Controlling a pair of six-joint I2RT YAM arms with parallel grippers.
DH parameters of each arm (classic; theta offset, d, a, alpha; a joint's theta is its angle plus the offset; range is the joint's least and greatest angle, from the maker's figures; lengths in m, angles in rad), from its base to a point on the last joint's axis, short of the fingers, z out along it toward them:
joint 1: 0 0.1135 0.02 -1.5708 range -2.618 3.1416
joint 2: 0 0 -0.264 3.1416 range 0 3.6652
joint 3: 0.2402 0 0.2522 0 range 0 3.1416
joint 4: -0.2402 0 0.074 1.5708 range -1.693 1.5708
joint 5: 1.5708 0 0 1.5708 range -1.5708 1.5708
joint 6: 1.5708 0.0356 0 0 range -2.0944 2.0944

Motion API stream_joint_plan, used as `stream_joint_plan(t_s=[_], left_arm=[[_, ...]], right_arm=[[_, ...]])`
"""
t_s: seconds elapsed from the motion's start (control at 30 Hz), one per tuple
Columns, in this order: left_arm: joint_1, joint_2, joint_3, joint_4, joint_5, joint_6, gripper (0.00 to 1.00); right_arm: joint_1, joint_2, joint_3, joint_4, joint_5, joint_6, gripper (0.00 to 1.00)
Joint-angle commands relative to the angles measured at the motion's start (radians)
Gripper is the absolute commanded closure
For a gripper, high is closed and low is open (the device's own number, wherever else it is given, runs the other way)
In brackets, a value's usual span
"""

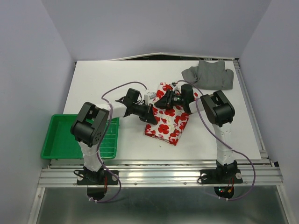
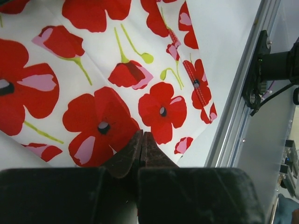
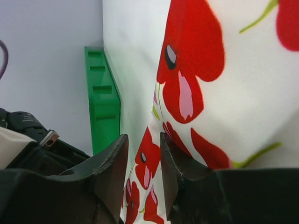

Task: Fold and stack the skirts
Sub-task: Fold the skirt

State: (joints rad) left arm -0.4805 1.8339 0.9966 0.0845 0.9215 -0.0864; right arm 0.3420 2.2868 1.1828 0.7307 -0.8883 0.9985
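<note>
The white skirt with red flowers (image 1: 169,122) lies partly folded in the middle of the table. It fills the left wrist view (image 2: 93,70) and the right wrist view (image 3: 224,93). My left gripper (image 1: 150,115) sits at the skirt's left edge. Its jaws (image 2: 141,136) are pressed together, and a crease of the cloth runs up into the tips. My right gripper (image 1: 162,102) is at the skirt's far edge, partly shut. Its fingers (image 3: 142,138) straddle the cloth's edge with a narrow gap. The dark grey skirt (image 1: 209,74) lies crumpled at the back right, away from both grippers.
A green plastic tray (image 1: 77,139) stands at the table's front left, also seen edge-on in the right wrist view (image 3: 103,107). The metal rail of the table's near edge (image 2: 236,112) runs beside the floral skirt. Walls close in on three sides.
</note>
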Motion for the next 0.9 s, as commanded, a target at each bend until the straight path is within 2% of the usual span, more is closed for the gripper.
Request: stream_joint_plan(t_s=[0.0, 0.13, 0.27, 0.4, 0.5, 0.67, 0.8, 0.87], left_arm=[[0.011, 0.065, -0.021, -0.020, -0.033, -0.084, 1.00], [0.017, 0.085, -0.033, -0.025, -0.059, -0.084, 1.00], [0.016, 0.096, -0.026, -0.080, -0.095, -0.072, 1.00], [0.014, 0.041, -0.071, -0.062, -0.125, -0.091, 1.00], [0.010, 0.019, -0.088, -0.048, -0.131, -0.092, 1.00], [-0.018, -0.013, -0.101, -0.029, -0.102, -0.067, 1.00], [-0.030, -0.044, -0.098, -0.025, -0.113, -0.059, 1.00], [-0.032, -0.070, -0.089, -0.025, -0.125, -0.052, 1.00]], right_arm=[[0.008, 0.039, -0.025, 0.072, 0.048, 0.012, 0.62], [0.008, 0.023, -0.038, 0.070, 0.048, 0.002, 0.62], [-0.001, 0.034, 0.018, 0.065, 0.025, -0.008, 0.62], [-0.031, 0.072, 0.116, -0.013, -0.026, -0.140, 0.61], [-0.031, 0.062, 0.185, -0.135, -0.050, -0.225, 0.58], [-0.031, 0.001, 0.219, -0.163, -0.095, -0.265, 0.53], [-0.031, -0.061, 0.294, -0.338, -0.063, -0.423, 0.52], [-0.031, -0.104, 0.317, -0.453, -0.055, -0.451, 0.51]])
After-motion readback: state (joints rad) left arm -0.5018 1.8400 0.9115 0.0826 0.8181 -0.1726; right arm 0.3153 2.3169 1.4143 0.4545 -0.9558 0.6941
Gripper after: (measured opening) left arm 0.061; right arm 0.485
